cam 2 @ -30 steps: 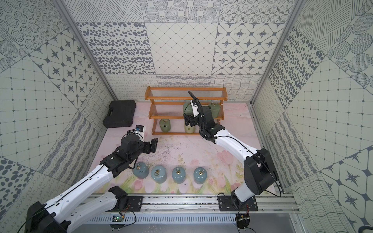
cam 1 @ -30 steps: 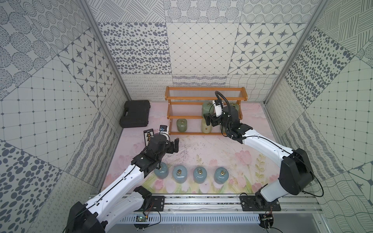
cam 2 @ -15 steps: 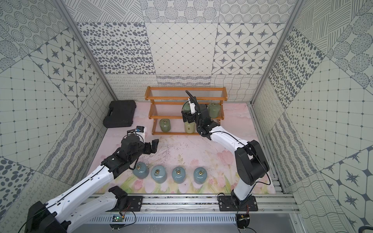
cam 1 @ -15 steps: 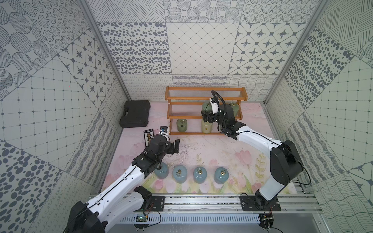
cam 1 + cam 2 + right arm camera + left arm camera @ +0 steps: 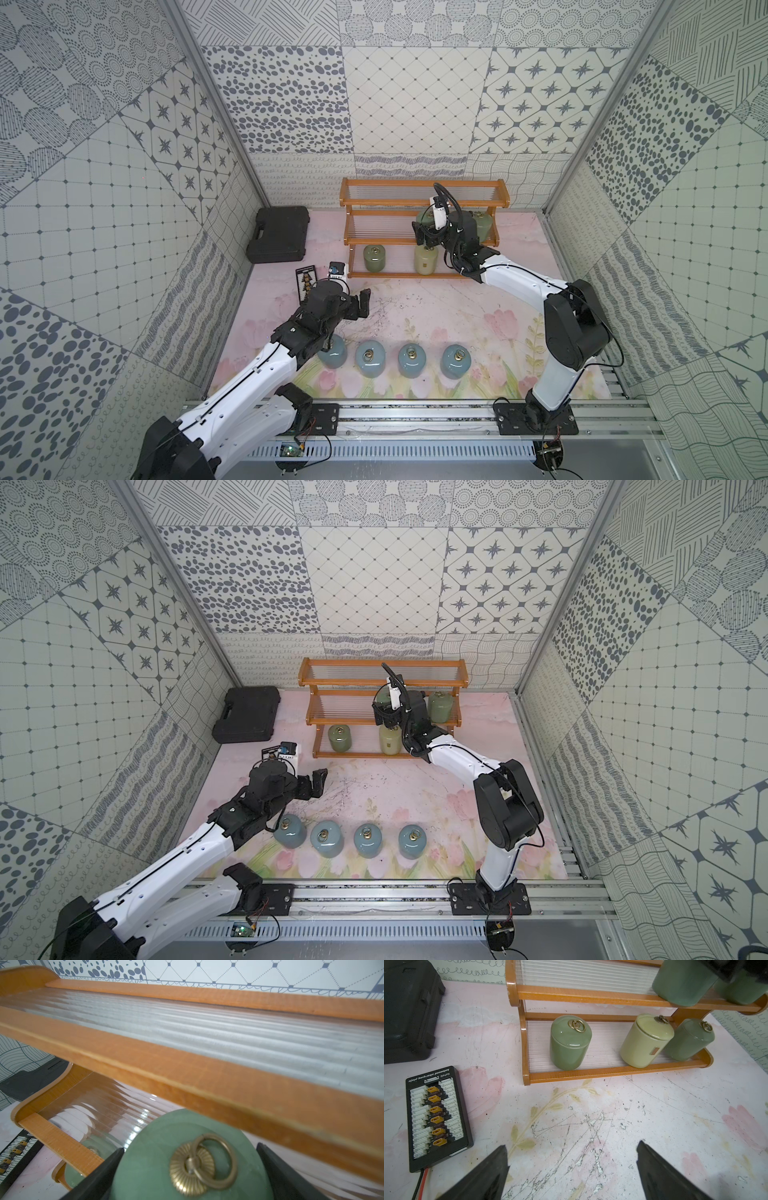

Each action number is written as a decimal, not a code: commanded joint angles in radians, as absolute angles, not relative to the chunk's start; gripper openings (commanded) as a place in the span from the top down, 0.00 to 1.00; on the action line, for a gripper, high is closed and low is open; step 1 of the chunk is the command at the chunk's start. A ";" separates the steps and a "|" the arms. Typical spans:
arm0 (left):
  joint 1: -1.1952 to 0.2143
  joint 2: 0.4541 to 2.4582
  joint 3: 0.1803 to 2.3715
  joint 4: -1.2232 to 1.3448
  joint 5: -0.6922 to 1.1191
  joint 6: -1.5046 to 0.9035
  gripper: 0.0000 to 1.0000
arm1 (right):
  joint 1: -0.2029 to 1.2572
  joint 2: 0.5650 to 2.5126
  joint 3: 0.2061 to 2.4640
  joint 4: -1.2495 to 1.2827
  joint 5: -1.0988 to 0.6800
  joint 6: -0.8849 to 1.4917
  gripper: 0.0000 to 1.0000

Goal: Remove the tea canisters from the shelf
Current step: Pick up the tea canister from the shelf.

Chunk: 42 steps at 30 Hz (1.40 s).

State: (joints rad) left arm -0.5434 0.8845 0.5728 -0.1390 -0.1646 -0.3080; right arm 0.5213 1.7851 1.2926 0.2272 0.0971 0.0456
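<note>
Top views: a three-tier orange-brown wooden shelf with clear rod slats (image 5: 424, 204) stands at upper centre, against the back wall. Every canister is lidded with a brass ring pull on top, so the contents are not visible.

Bottom tier, left to right in the left wrist view: sage green ceramic canister G1 (image 5: 570, 1045), cream ceramic canister C1 (image 5: 646, 1041), sage green ceramic canister G2 (image 5: 691, 1041). G1 stands apart. C1 and G2 are just beside each other. All three are upright.

Middle tier, right half: sage green ceramic canister G3 (image 5: 149, 1163) and sage green ceramic canister G4 (image 5: 484, 224) stand near each other.

The right gripper (image 5: 190, 1147) is at G3. Its fingers (image 5: 97, 1182) are spread wide, one on each side of the domed lid, and G3 stands on its slats. Whether they touch the glaze I cannot tell.

Off the shelf, at lower centre of both top views, on the pink floral mat (image 5: 436, 307): light blue ceramic canisters B1 (image 5: 289, 830), B2 (image 5: 326, 838), B3 (image 5: 368, 836), B4 (image 5: 412, 836). They stand upright in a row, close together but apart.

The left gripper (image 5: 572, 1145) hovers over the mat between the row and the shelf, fingers wide apart, holding nothing. Its forearm overlaps B1 in both top views.

A black plastic case (image 5: 279, 235) lies left of the shelf. A black charging board with yellow connectors (image 5: 437, 1118) lies just below the case.
</note>
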 commanded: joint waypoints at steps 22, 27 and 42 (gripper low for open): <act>-0.542 0.847 0.575 -0.132 -0.147 -0.337 0.00 | 0.509 1.725 1.277 0.278 0.006 0.047 0.32; -0.543 0.848 0.563 -0.123 -0.140 -0.350 0.00 | 0.511 1.650 1.221 0.275 -0.008 0.050 0.32; -0.543 0.852 0.554 -0.107 -0.108 -0.354 0.00 | 0.549 1.293 0.909 0.234 0.086 0.080 0.33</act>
